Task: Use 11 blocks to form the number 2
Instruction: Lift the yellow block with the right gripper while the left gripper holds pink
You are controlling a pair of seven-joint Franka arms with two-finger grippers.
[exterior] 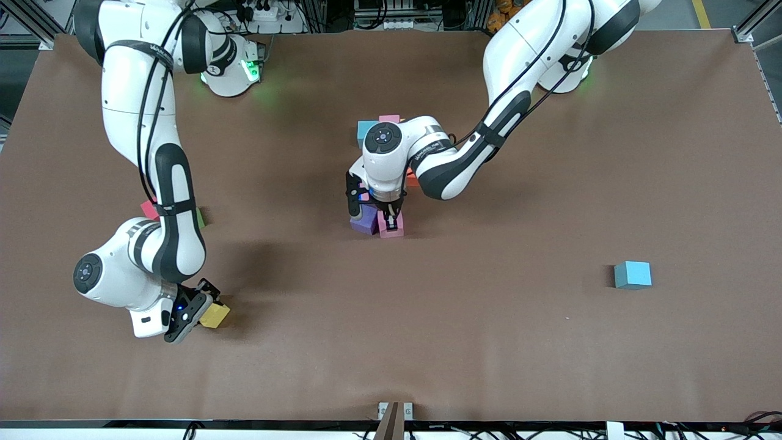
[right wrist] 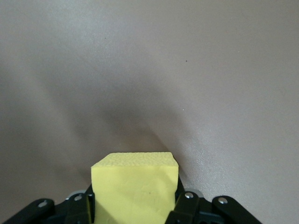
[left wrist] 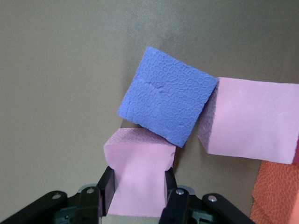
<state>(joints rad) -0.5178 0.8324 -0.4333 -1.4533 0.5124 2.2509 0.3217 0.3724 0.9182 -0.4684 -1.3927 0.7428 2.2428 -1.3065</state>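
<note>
At the table's middle my left gripper (exterior: 390,221) (left wrist: 138,184) is shut on a pink block (exterior: 391,230) (left wrist: 140,158), squeezing it in at the sides. That block touches a purple block (exterior: 364,223) (left wrist: 166,100), which is turned at an angle. Beside the purple one lie another pink block (left wrist: 252,121) and an orange block (exterior: 412,179) (left wrist: 278,191). My right gripper (exterior: 206,308) (right wrist: 134,200) is low at the right arm's end, shut on a yellow block (exterior: 215,315) (right wrist: 135,184) that fills the gap between its fingers.
A blue block (exterior: 367,129) and a pink block (exterior: 389,118) sit farther from the camera than the left wrist. A lone blue block (exterior: 633,274) lies toward the left arm's end. A red block (exterior: 148,209) and a green cube (exterior: 200,218) peek out by the right forearm.
</note>
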